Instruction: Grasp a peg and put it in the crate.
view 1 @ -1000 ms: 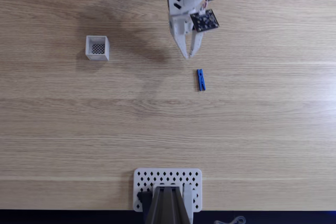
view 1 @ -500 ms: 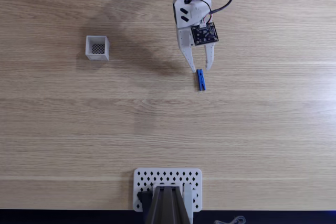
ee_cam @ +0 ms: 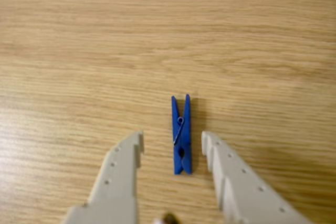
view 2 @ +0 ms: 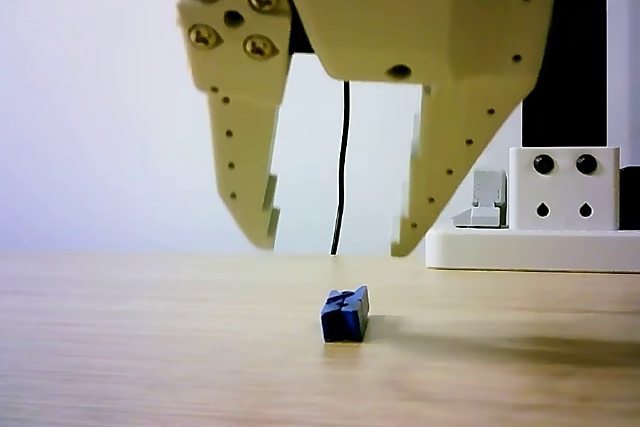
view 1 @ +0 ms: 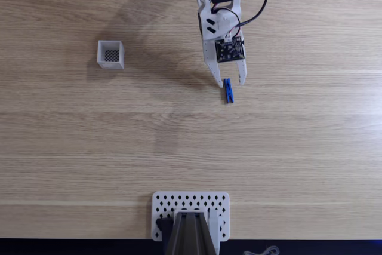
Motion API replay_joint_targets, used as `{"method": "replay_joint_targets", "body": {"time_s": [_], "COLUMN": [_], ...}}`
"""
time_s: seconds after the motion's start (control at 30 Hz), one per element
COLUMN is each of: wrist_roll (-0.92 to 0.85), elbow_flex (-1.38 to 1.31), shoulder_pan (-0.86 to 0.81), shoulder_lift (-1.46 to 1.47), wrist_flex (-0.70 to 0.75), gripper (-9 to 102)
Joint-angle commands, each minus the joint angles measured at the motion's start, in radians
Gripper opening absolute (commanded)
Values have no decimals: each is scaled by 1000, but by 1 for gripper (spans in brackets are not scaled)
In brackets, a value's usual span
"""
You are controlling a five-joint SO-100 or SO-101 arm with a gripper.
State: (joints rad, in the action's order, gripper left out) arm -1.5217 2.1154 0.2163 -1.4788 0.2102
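Claw point(ee_cam: 172, 142) part open, empty, fingers either side of peg point(ee_cam: 181, 134), w/o contact; crate point(view 1: 111, 54) well apart.

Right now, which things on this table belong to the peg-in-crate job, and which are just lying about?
Belongs to the job:
- blue clothes peg, flat on the wood, between the open fingers
- small white crate, off to the left in the fixed view
- gripper

Just lying about:
- white perforated plate at the near table edge
- white block with dark holes, in the background
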Motion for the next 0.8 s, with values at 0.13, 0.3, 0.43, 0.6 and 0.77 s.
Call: {"method": "replay_joint_targets", "body": {"time_s": [0.13, 0.3, 0.43, 0.6, 0.77], "wrist_roll": [17, 5, 5, 5, 5], "elbow_flex": [-109, -110, -110, -97, -94], "shoulder_pan": [8, 8, 3, 3, -3], "shoulder_lift": [15, 44, 46, 52, 78], "wrist_flex": [-28, -28, -28, -26, -26], "gripper": [19, 18, 18, 18, 18]}}
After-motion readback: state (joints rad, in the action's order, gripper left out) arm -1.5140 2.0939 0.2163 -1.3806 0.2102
